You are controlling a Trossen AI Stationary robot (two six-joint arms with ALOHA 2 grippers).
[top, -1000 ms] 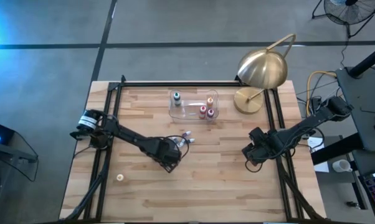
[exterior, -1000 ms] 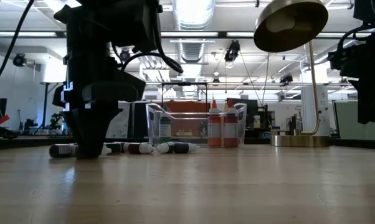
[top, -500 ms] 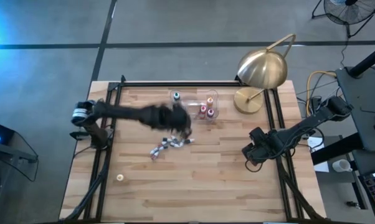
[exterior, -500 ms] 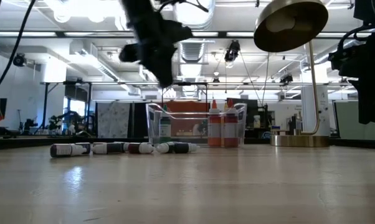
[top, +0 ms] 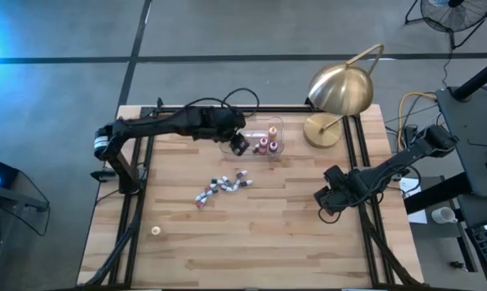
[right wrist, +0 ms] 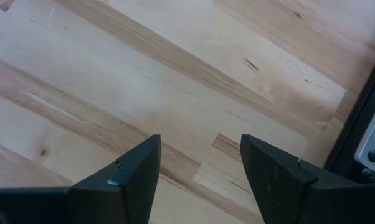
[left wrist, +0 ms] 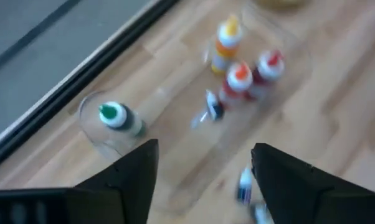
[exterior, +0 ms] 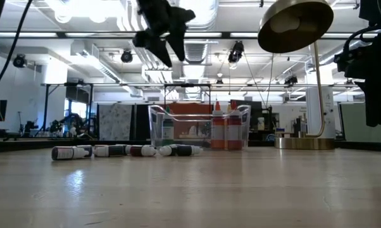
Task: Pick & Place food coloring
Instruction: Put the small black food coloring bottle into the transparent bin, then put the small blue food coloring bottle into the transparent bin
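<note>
Landmark: a clear plastic tub [top: 251,137] stands on the wooden table [top: 251,234], toward its far edge.
Small round thing: pale, lying alone on the table [top: 155,231], well apart from the tub toward the near left corner.
Left gripper: held in the air over the tub's left part [top: 239,144], fingers spread with nothing between them [left wrist: 200,180].
Loose bottles: a short crooked row of food coloring bottles [top: 222,187] lies on its side on the table, near the tub on its near side.
Bottles in the tub: one green-capped bottle [left wrist: 114,117] stands alone at the tub's left end; a yellow-capped [left wrist: 226,37], an orange-capped [left wrist: 238,78] and a red-capped [left wrist: 268,65] one stand together at its right end.
Small dark bottle: blurred, inside the tub's outline between those two groups [left wrist: 212,107]; whether it rests on the bottom cannot be told.
Lamp: brass, with a domed shade [top: 340,90], just right of the tub.
Right gripper: over bare wood, well right of the tub near the table's right rail [top: 328,200], fingers apart and empty [right wrist: 197,180].
</note>
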